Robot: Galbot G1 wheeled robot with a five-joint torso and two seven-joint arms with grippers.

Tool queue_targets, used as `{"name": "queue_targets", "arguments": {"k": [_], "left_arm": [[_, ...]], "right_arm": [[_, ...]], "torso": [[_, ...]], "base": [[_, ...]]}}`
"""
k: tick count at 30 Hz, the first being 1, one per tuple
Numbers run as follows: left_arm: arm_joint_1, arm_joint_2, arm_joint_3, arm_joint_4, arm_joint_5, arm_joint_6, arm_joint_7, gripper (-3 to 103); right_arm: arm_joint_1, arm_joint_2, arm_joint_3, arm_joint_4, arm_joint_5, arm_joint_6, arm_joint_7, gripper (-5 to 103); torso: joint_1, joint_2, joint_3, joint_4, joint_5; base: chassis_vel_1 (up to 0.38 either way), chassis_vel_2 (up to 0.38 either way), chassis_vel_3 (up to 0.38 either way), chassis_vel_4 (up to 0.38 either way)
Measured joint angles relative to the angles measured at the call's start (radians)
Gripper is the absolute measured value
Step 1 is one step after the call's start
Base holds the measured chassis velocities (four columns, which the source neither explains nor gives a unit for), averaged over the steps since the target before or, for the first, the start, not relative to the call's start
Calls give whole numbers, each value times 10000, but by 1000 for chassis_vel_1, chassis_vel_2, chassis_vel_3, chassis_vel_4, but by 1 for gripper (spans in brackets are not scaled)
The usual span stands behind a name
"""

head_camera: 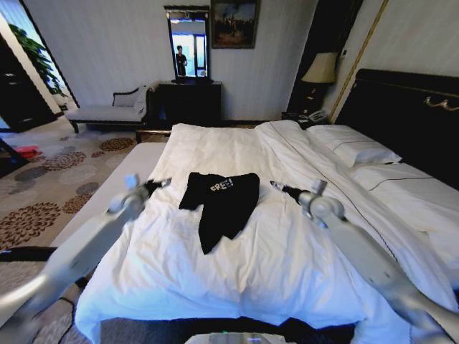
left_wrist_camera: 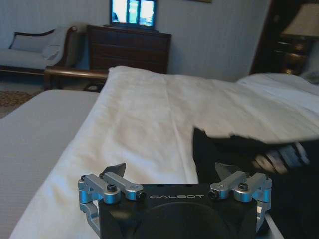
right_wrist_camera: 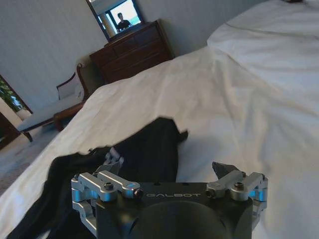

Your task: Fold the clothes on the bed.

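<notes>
Far left, beyond the bed: patterned carpet (head_camera: pixel 50 183), then a grey chaise bench (head_camera: pixel 111 111) against the far wall, with a dark dresser (head_camera: pixel 190 100) and a mirror (head_camera: pixel 188 43) just right of it.

Left gripper (head_camera: pixel 163 183) hovers over the left part of the white duvet (head_camera: pixel 215 272), just left of the black top, not touching it. In the left wrist view its fingers (left_wrist_camera: pixel 115 171) stand wide apart with nothing between them; the left gripper (left_wrist_camera: pixel 172 172) sits low above the sheet, the top's dark edge ahead of its right finger.

The black top (head_camera: pixel 222 204) lies flat in the middle of the bed (head_camera: pixel 143 161), between the two grippers. White "FREE!" lettering faces up near its far edge. Its lower part narrows to a point toward the near side. It is rumpled, one corner spread to the left. It shows as a dark mass in the left wrist view (left_wrist_camera: pixel 249 164) and in the right wrist view (right_wrist_camera: pixel 144 159).

Right gripper (head_camera: pixel 275 185) hangs just right of the top, clear of the fabric. In the right wrist view the right gripper (right_wrist_camera: pixel 169 172) is spread wide and empty, one finger (right_wrist_camera: pixel 224 172) over bare white duvet, the other over the black cloth.

Right side: white pillows (head_camera: pixel 355 147) against a dark headboard (head_camera: pixel 409 115). A lamp (head_camera: pixel 320 69) stands at the far right corner.
</notes>
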Motion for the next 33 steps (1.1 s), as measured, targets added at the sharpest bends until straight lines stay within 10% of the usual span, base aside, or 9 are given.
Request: {"name": "queue_targets", "arguments": {"k": [9, 17, 33], "left_arm": [[4381, -970, -2872, -1890, 1355, -320, 360, 100], [7784, -2546, -4477, -2904, 2505, -1075, 2350, 100], [8675, -3619, -4105, -3207, 1575, -1058, 2658, 100]], "right_arm": [[-3868, 964, 1899, 2410, 169, -441, -158, 100], [-5189, 1810, 1488, 3214, -296, -709, -449, 100], [-3171, 2642, -1022, 1401, -285, -738, -242, 100]], "torso": [[2, 1, 1, 0, -4], [2, -1, 2, 11, 3], [5, -3, 4, 4, 0]], "base": [[0, 0, 0, 0], [0, 0, 0, 0], [0, 0, 0, 0]]}}
